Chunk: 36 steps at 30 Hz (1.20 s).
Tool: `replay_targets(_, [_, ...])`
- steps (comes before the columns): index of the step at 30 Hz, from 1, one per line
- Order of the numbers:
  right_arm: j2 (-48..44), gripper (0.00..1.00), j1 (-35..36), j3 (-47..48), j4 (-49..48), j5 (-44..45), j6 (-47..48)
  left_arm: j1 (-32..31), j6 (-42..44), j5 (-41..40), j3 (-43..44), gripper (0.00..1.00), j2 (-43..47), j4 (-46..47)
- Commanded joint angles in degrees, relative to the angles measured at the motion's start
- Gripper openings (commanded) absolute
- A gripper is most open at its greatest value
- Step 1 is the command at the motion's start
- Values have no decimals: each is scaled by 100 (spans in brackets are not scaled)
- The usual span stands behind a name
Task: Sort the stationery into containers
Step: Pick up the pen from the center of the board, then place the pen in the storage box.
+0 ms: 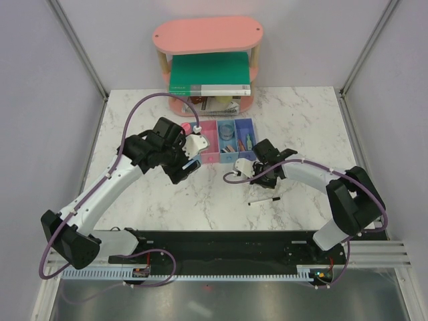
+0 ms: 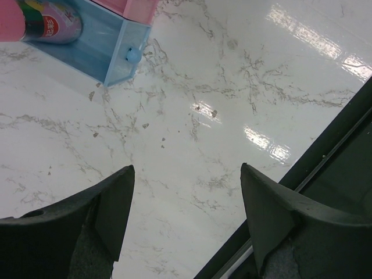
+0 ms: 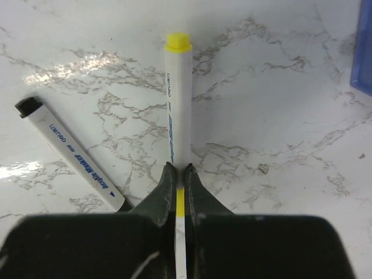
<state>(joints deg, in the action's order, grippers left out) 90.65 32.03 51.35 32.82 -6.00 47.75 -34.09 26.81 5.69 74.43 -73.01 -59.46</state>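
Note:
My right gripper (image 3: 178, 167) is shut on a white marker with a yellow cap (image 3: 177, 99), held just above the marble, cap pointing away. In the top view the right gripper (image 1: 243, 170) sits just in front of the row of bins (image 1: 235, 158). A second white marker with a black end (image 3: 68, 152) lies to its left, also seen in the top view (image 1: 265, 199). My left gripper (image 2: 186, 171) is open and empty over bare marble, near the leftmost blue bin (image 2: 119, 64). In the top view the left gripper (image 1: 191, 155) covers part of that bin.
A pink-labelled tube (image 2: 49, 23) lies in the blue bin. The bins hold a clear roll (image 1: 227, 128) and small orange and green pieces. The pink oval shelf (image 1: 207, 33) with a green book (image 1: 208, 73) stands at the back. A purple-blue bin corner (image 3: 364, 52) is at right.

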Motion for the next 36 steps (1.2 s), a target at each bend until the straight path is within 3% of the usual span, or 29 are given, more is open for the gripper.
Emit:
replay_targets(1, [-354,0,23,821,479,-488,-1056,34,290,-253,-113,80,349,128])
replay_targets(6, [-584,0,31,1631,1164,-946,-1522,42,316,-341,-166,80,516,145])
replay_targets(11, [-356,0,31,2492,1192,-1683,-2337,42,308,-481,-263,80,815,531])
replay_targets(17, [487,0,40,3319,263,-2466,-3480,42,299,-587,-306,80,1219,892])
replay_targets(22, [1480,0,31,4161,-740,-3055,-4360,42,535,-1149,-525,80,1491,1068])
replay_targets(28, [2527,0,31,4830,-1787,-3031,-4994,42,764,-1228,-746,80,1843,1147])
replay_targets(30, [2782,0,22,4858,-2112,-2986,-5134,42,782,-1272,-685,80,1835,1156])
replay_targets(36, [3011,0,-39,4254,-2859,-2784,-5372,42,870,-1220,-597,92,1782,1226])
